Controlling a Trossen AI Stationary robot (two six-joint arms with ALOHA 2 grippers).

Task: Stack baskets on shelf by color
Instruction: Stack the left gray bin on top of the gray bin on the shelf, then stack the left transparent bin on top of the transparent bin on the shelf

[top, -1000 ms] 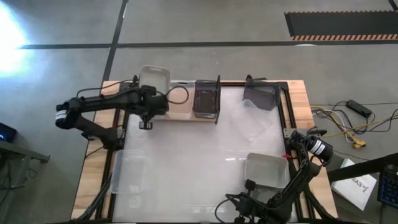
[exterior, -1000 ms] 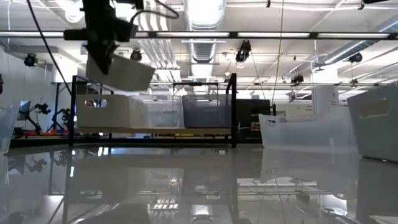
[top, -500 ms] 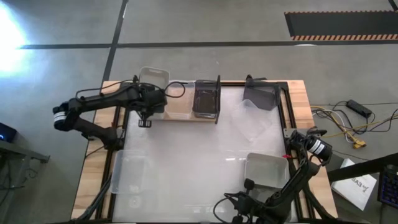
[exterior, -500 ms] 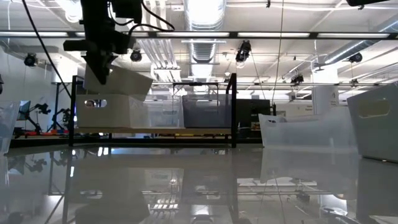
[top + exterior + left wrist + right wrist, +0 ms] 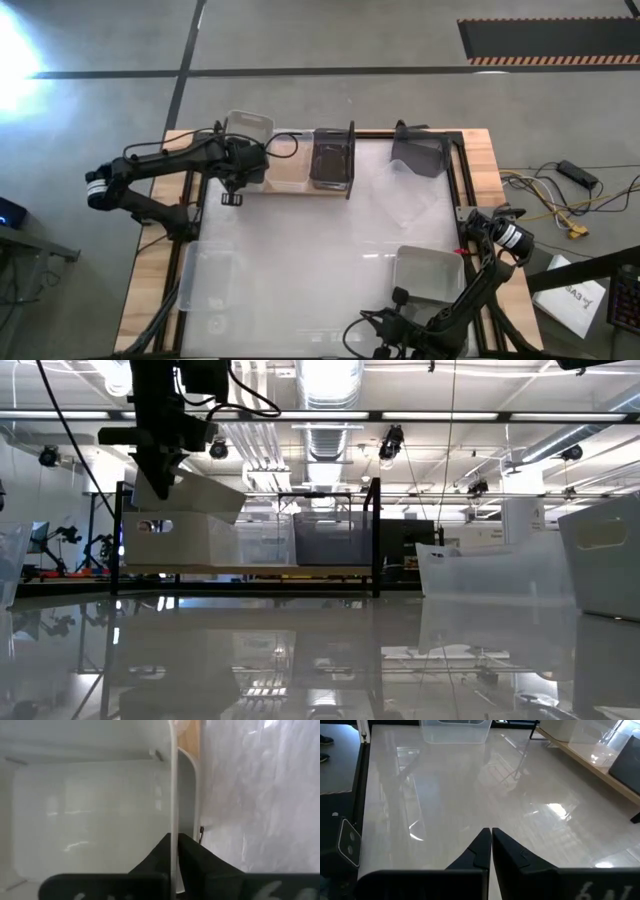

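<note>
My left gripper [image 5: 158,472] hangs over the shelf's [image 5: 250,570] left end, shut on a whitish basket [image 5: 200,495] that tilts just above another whitish basket [image 5: 165,540] standing on the plank. Whether the two baskets touch, I cannot tell. A clear basket [image 5: 265,540] and a dark grey basket [image 5: 330,160] stand beside them on the shelf. My right gripper [image 5: 491,845] waits shut and empty above the table's near edge, right of the middle. My left gripper pinches one side wall [image 5: 174,805] of the whitish basket at its rim, one finger inside the basket and one outside. The fingers come from above, slanting steeply down. The basket hangs tilted below them, its open side up.
On the table lie a clear basket [image 5: 210,280] near left, a light grey basket [image 5: 428,275] near right and a dark grey basket [image 5: 420,155] at the far right. Black wire uprights [image 5: 350,160] stand at the shelf's ends. The table's middle is bare.
My left gripper has sunk with the whitish basket toward the whitish basket on the shelf and shifted slightly toward the shelf's left end. The held basket stays tilted.
</note>
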